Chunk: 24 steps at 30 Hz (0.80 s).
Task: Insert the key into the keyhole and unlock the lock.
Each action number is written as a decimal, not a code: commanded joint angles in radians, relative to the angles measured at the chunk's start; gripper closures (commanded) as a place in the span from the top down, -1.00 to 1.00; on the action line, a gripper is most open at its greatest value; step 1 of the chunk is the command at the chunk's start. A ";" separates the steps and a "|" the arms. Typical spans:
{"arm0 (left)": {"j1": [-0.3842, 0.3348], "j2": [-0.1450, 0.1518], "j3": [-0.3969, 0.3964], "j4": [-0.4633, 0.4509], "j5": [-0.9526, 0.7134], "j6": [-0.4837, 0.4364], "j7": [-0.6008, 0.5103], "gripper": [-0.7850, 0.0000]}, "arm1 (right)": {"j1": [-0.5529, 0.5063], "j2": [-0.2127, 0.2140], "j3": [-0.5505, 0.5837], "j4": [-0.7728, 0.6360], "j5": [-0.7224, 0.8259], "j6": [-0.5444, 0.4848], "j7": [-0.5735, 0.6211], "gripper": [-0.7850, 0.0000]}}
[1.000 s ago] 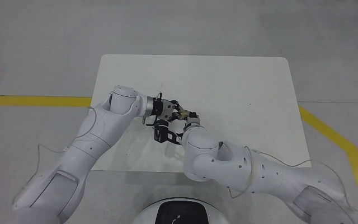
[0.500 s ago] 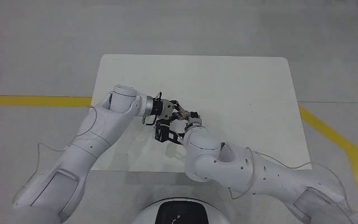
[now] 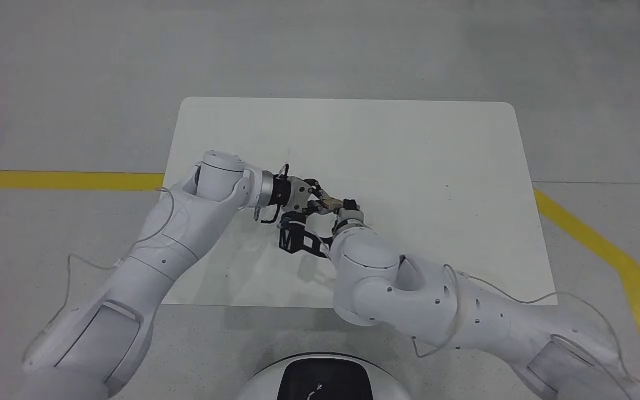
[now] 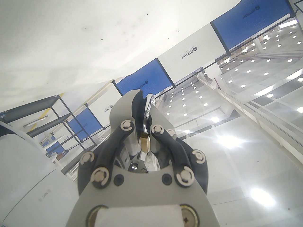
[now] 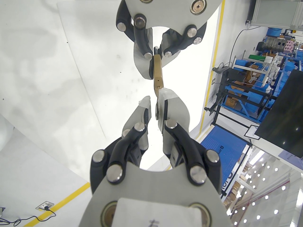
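Left fingers [image 4: 119,115] grip the lock [image 4: 144,143]; right fingers [image 5: 174,106] flank the key [image 5: 156,112], parted.

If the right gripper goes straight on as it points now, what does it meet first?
The brass lock held in the left gripper, seemingly almost touching, though depth is unclear.

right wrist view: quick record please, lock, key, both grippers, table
lock: brass padlock, held off the table, silver shackle
left gripper: shut on the lock
key: head lies edge-on against one finger of the right gripper, with a gap to the other finger
right gripper: open, facing the left gripper
insertion: key lines up with the lock's end; seating cannot be told
table: white, beneath both arms
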 commanded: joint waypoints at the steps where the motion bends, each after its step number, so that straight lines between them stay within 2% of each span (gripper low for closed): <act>1: 0.000 0.000 0.000 0.001 0.000 -0.004 -0.002 -1.00 | -0.001 0.001 0.002 -0.002 0.001 0.000 0.000 -0.72; 5: -0.001 0.000 0.000 0.003 0.001 -0.005 -0.004 -1.00 | -0.004 0.005 0.008 -0.006 -0.001 0.000 0.000 -0.72; 7: -0.001 0.000 0.000 0.004 0.002 -0.005 -0.005 -1.00 | -0.007 0.007 0.011 -0.009 -0.002 0.000 0.000 -0.80; 8: -0.001 0.000 0.000 0.005 0.002 -0.005 -0.005 -1.00 | -0.009 0.008 0.012 -0.011 -0.002 0.000 0.000 -0.98; 9: -0.002 0.000 0.000 0.005 0.002 -0.005 -0.005 -1.00 | -0.010 0.010 0.014 -0.012 -0.001 0.000 0.000 -1.00; 24: 0.001 0.001 0.000 -0.005 0.011 -0.004 0.001 -1.00 | 0.014 0.009 -0.005 0.006 0.022 -0.002 -0.002 -1.00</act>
